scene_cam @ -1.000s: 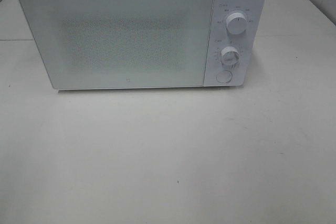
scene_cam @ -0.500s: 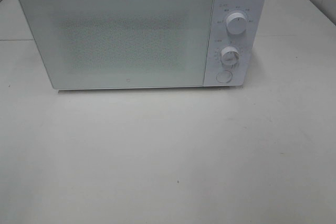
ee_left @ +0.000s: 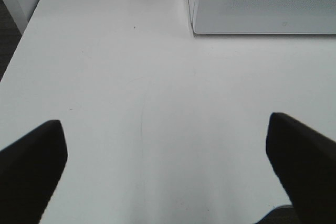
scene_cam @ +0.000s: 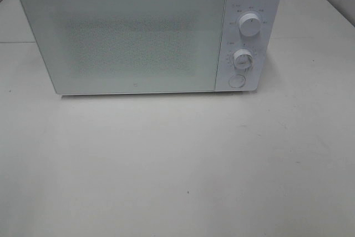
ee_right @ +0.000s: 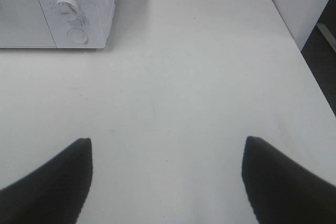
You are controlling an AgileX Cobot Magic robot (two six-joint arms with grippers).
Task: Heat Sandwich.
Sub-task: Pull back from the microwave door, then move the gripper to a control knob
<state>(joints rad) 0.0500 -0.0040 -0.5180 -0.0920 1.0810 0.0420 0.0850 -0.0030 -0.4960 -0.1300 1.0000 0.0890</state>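
Note:
The sandwich does not show in any view. A white microwave (scene_cam: 138,34) stands at the back of the table with its door shut; its corner also shows in the left wrist view as the microwave (ee_left: 262,3) and in the right wrist view as the microwave (ee_right: 63,9). My left gripper (ee_left: 165,174) hangs open over bare tabletop, well in front of the microwave, with nothing between its fingers. My right gripper (ee_right: 165,182) is likewise open and empty over the table. Neither gripper appears in the exterior high view.
The microwave panel carries two round knobs (scene_cam: 249,26) and a round button (scene_cam: 237,81) at its right side. The white table (scene_cam: 177,165) stretches in front of it. The table's right edge (ee_right: 310,72) and left edge (ee_left: 21,40) show in the wrist views.

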